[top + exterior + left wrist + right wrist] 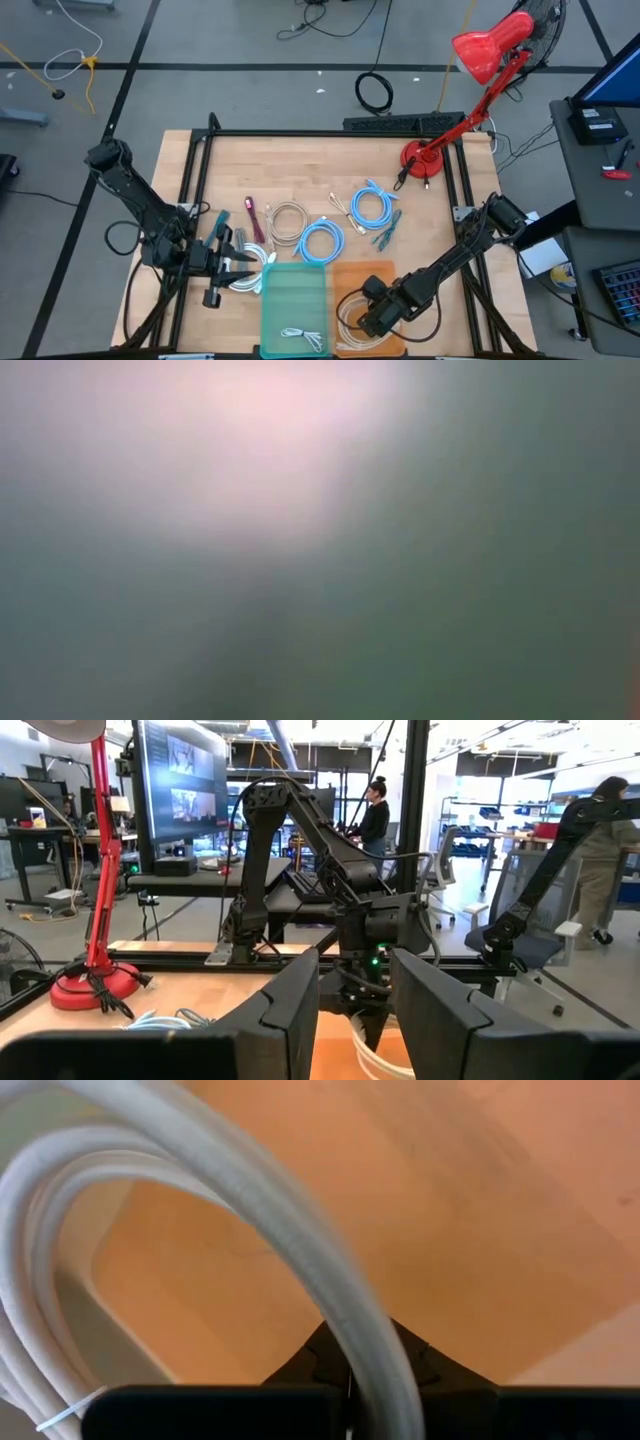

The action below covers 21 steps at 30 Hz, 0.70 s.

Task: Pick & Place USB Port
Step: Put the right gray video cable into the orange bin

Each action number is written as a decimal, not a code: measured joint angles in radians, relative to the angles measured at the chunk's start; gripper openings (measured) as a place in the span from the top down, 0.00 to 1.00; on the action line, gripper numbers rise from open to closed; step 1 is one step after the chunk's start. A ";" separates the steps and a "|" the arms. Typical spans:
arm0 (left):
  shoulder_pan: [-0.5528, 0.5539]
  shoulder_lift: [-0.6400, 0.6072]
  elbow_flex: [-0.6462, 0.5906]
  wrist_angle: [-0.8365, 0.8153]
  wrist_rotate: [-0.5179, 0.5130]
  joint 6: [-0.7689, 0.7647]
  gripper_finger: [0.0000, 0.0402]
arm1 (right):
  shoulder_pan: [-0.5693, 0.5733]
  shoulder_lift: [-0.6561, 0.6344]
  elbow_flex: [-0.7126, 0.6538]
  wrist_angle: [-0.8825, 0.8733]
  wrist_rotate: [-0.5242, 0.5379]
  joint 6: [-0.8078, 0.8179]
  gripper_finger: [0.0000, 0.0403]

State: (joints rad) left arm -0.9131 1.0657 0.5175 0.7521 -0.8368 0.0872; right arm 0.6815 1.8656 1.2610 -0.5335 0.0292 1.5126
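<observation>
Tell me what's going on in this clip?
The robot is sorting coiled USB cables into bins. The right end effector is down in the orange bin, shut on a white cable. The left end effector hovers, open, over a white coil beside the green bin, which already holds one small cable. Blue coils, a beige coil and a red lamp are farther back. The low view shows nothing.

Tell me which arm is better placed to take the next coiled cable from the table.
The left. Its gripper hangs over a white cable coil beside the green bin, while the right gripper is inside the orange bin.
</observation>
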 joint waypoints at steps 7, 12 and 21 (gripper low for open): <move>0.000 0.000 0.000 0.000 0.000 -0.004 0.68 | 0.000 0.000 0.000 -0.025 0.001 0.027 0.92; 0.000 0.000 0.000 -0.001 0.000 -0.005 0.68 | 0.000 0.000 0.000 -0.070 0.001 0.034 0.79; 0.000 0.000 0.000 -0.001 0.000 -0.007 0.68 | -0.020 0.000 0.000 -0.113 0.029 0.017 0.58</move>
State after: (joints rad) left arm -0.9131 1.0657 0.5175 0.7507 -0.8368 0.0803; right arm 0.6618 1.8652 1.2610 -0.6469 0.0577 1.5295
